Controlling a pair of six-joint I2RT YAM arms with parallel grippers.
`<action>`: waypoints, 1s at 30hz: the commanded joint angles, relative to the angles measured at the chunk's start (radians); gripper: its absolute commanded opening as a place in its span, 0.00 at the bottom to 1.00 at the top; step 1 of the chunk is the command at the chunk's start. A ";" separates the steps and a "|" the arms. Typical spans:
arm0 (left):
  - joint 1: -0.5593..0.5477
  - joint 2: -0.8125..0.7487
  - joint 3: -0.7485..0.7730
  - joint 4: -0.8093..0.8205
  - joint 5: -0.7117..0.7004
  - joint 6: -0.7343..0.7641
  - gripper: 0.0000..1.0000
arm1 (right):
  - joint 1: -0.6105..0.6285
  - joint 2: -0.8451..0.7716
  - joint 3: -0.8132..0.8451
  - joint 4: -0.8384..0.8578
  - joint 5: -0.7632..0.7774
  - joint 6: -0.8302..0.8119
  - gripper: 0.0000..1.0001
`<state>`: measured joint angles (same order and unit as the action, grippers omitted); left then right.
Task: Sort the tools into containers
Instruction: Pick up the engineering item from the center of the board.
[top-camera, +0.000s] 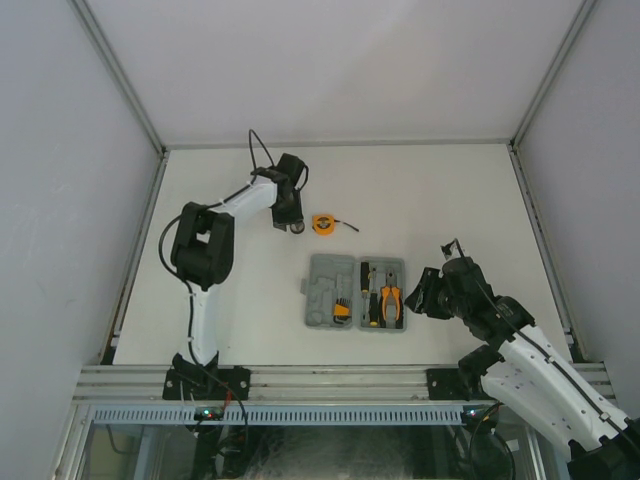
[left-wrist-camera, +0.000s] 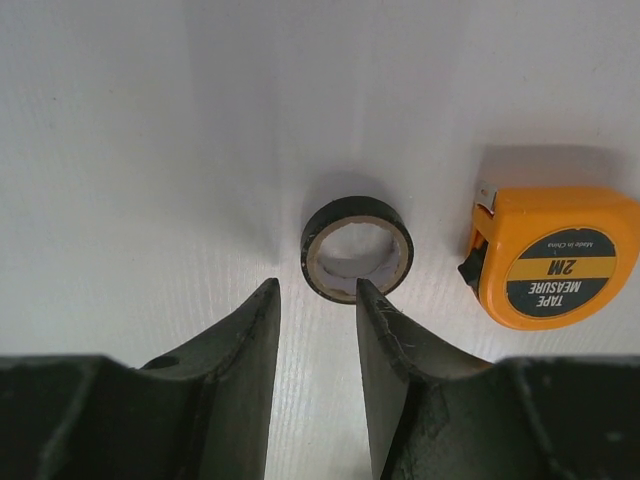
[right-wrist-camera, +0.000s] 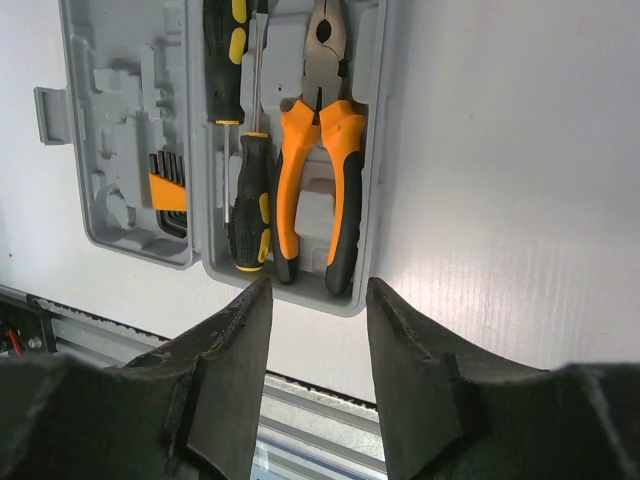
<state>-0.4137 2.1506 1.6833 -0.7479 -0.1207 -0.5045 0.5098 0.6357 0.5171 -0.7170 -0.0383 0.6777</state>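
On the white table a small black ring (left-wrist-camera: 357, 250) stands just ahead of my left gripper (left-wrist-camera: 315, 292), which is open and empty. Its right fingertip (left-wrist-camera: 365, 300) overlaps the ring's near rim. The round orange tape measure (left-wrist-camera: 560, 268) lies to the ring's right. In the top view the left gripper (top-camera: 293, 225) is beside the tape measure (top-camera: 322, 224). The grey case (right-wrist-camera: 120, 150) lies open and holds the pliers (right-wrist-camera: 345, 180), two screwdrivers (right-wrist-camera: 250, 205) and the orange hex-key set (right-wrist-camera: 168, 190). My right gripper (right-wrist-camera: 318, 292) hangs open and empty off the case's near right corner.
The case (top-camera: 325, 285) lies in the middle of the table, toward the near edge. A metal rail (top-camera: 340, 382) runs along that edge, between the arm bases. White walls and aluminium posts enclose the table on three sides.
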 joint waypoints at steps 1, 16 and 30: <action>0.011 0.024 0.063 -0.026 0.014 -0.003 0.40 | -0.007 -0.005 0.037 0.010 0.005 -0.003 0.43; 0.029 0.062 0.086 -0.048 0.003 -0.016 0.34 | -0.008 -0.001 0.037 0.013 0.001 -0.007 0.43; 0.032 0.004 -0.011 0.007 -0.009 0.000 0.06 | -0.010 -0.007 0.037 0.018 0.003 -0.005 0.43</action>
<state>-0.3893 2.1979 1.7161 -0.7715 -0.1200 -0.5125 0.5041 0.6357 0.5171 -0.7170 -0.0387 0.6773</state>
